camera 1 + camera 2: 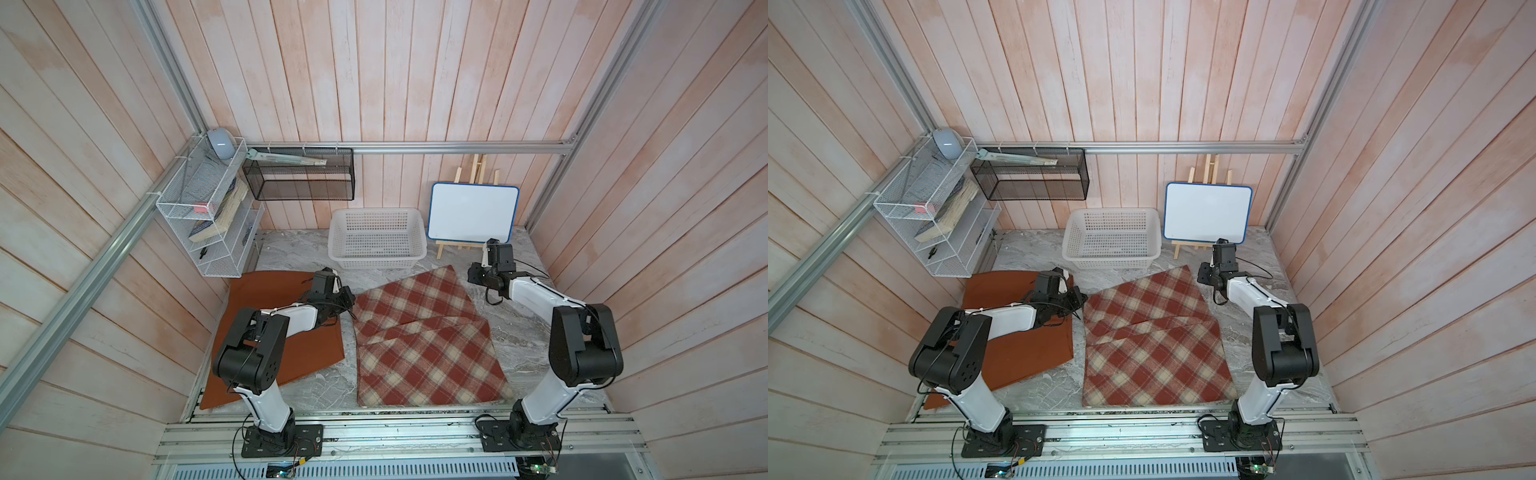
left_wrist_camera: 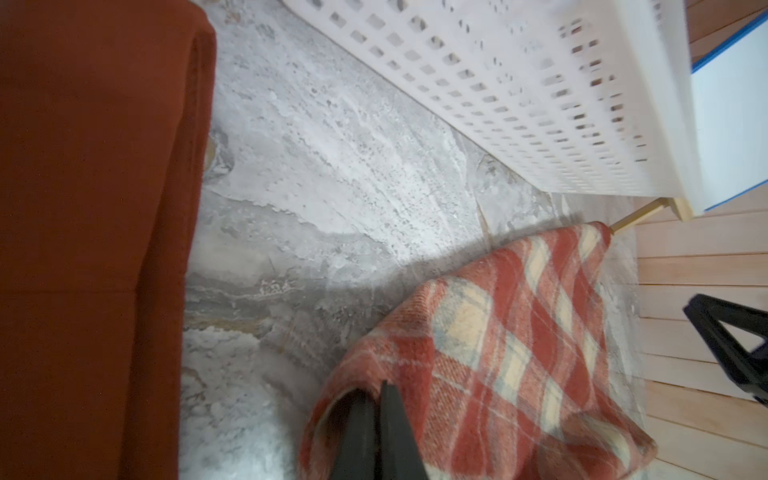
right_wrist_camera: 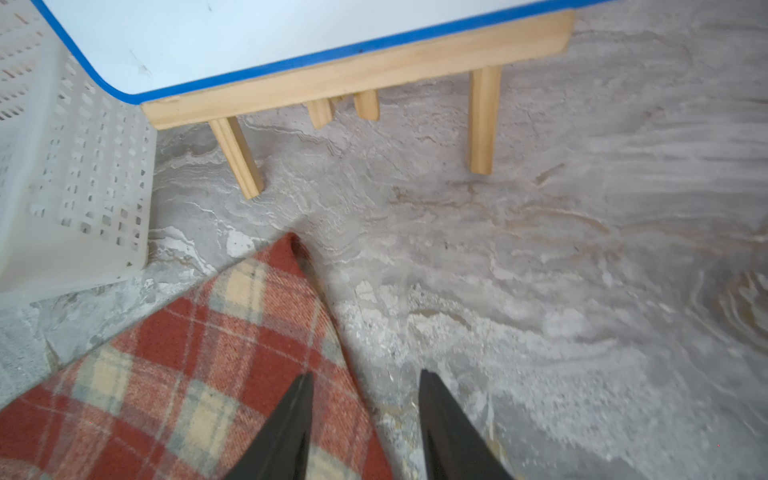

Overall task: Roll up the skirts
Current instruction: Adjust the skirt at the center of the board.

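Left arm [image 1: 299, 318], in both top views, reaches the red-and-cream plaid woolly skirt [image 1: 428, 345] at the desk [image 1: 523, 353] centre beside the plain rust-orange cloth skirt [image 1: 320, 353]; wrist views show the left gripper [image 2: 376, 399] pinching the plaid's raised corner, likely to start rolling, the right gripper [image 3: 366, 374] spread astride the opposite edge.

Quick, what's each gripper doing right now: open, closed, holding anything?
Left gripper: closed, pinching an edge of the red-and-cream plaid woolly skirt.
Right gripper: open, jaws apart astride that skirt's edge, holding nothing.
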Controlling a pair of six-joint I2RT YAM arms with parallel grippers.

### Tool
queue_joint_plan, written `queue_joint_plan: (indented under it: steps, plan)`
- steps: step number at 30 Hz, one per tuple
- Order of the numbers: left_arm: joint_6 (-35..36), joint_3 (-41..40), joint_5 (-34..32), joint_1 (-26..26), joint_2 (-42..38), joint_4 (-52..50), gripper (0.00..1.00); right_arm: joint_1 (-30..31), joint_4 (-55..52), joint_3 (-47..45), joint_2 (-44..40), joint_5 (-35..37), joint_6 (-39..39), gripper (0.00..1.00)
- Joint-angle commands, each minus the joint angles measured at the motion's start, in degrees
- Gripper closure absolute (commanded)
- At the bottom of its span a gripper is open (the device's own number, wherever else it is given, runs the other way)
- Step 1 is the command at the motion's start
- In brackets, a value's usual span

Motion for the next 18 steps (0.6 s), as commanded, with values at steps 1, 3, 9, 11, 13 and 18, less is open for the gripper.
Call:
queue_joint_plan:
  steps: [1, 3, 9, 11, 13, 18]
  plan:
    - [1.42, -0.88, 1.64, -0.27, -2.14, 1.34, 1.00, -0.35, 4.75, 3.39, 3.66, -5.42, -2.19, 0.48]
    - [1.77, -0.53, 1.44, -0.27, -2.21, 0.58, 1.00, -0.52, 4.45, 5.80, 6.28, -8.04, -3.48, 0.48]
    - [1.97, -0.37, 2.41, -0.27, -1.80, 0.53, 1.00, -0.52, 5.99, 9.74, 12.49, -12.67, -3.50, 0.48]
    - [2.13, -0.33, 2.53, -0.27, -1.80, 0.47, 1.00, -0.53, 7.91, 9.34, 13.27, -12.73, -2.80, 0.48]
    - [2.22, -0.18, 2.75, -0.27, -1.88, 0.33, 1.00, -0.39, 8.02, 10.09, 14.32, -13.82, -3.00, 0.48]
    - [2.82, 0.60, 3.07, -0.27, -1.97, -0.69, 1.00, -0.04, 6.21, 14.38, 18.41, -14.13, -4.47, 0.48]
